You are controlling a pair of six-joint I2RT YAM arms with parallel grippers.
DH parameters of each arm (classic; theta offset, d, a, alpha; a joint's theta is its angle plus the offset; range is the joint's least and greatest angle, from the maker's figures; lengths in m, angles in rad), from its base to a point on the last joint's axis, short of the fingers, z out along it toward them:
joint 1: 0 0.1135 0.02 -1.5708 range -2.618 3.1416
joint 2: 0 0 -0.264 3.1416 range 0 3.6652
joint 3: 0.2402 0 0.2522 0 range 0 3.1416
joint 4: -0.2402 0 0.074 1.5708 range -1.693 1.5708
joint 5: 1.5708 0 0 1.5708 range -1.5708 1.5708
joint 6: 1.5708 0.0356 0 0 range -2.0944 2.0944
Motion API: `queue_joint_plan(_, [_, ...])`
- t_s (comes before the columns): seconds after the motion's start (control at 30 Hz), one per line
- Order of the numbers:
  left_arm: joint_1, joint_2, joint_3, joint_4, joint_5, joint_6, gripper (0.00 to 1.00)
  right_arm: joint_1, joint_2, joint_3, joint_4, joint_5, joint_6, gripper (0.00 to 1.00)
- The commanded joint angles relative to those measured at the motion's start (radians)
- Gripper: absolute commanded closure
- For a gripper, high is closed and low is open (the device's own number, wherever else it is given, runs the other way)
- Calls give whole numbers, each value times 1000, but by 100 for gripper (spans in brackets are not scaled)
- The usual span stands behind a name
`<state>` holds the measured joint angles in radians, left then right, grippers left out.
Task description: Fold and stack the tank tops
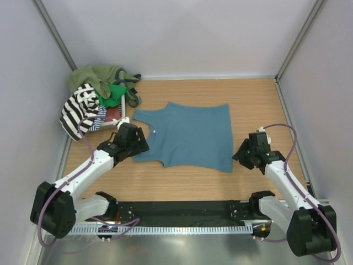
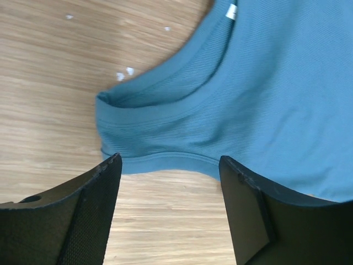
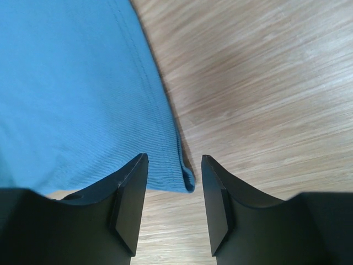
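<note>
Tank top (image 1: 190,135) between left gripper (image 2: 171,160), right gripper (image 3: 175,160)

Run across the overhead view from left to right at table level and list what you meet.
heap of tank tops → left gripper, at the top's strap end → teal tank top, spread flat → right gripper, at the top's hem corner

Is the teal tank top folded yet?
No: the top view shows the teal tank top spread out flat on the table, with its straps and its full hem edge both uncovered.
</note>
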<state>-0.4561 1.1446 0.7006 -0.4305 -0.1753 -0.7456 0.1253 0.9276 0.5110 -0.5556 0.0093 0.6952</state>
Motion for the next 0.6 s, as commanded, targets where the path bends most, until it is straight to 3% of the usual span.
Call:
queue_joint_plan(0.0, [14, -40, -24, 13, -102, -37, 29, 10, 20, -12, 16, 8, 17, 52])
queue_joint_plan(0.57, [112, -6, -87, 70, -46, -40, 33, 71, 189, -17, 140, -14, 13, 61])
